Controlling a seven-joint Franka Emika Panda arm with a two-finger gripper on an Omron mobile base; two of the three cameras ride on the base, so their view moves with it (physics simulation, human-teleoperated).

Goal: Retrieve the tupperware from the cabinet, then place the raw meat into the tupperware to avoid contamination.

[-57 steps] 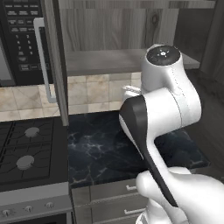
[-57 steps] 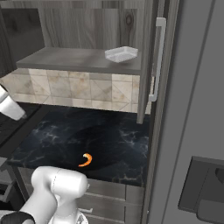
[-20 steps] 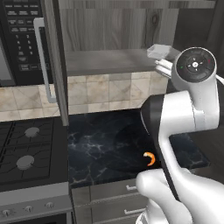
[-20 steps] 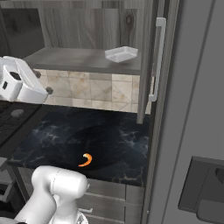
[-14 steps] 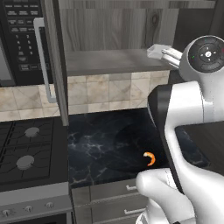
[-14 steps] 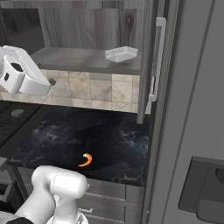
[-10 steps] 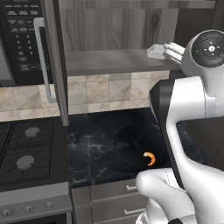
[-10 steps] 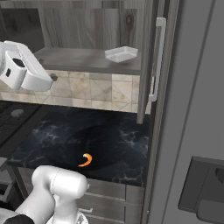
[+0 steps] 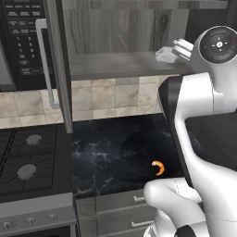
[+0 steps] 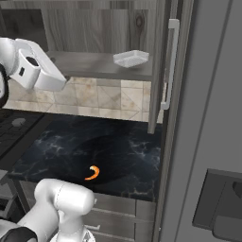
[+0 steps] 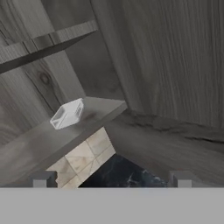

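The cabinet [image 9: 120,65] stands open, and the translucent tupperware [image 10: 131,58] rests on its shelf towards the right; it also appears as the tupperware [image 11: 68,113] and, half hidden behind my arm, the tupperware [image 9: 165,53]. The orange raw meat [image 9: 158,167] lies on the black counter below the shelf, seen from the other side as the raw meat [image 10: 92,173]. My gripper [image 11: 112,180] is open and holds nothing. It hangs in front of the shelf's edge, left of the container and apart from it, with the gripper [image 10: 63,82] pointing towards the shelf.
A black microwave [image 9: 23,41] and a gas stove [image 9: 28,157] sit to the left. The left cabinet door [image 9: 58,69] and the right door [image 10: 163,71] hang open beside the shelf. Drawers [image 9: 120,213] run under the black marble counter [image 9: 115,148].
My hand has risen and moved in towards the cabinet shelf, closer to the tupperware. Its fingers have stayed open. The tupperware and the meat have not moved.
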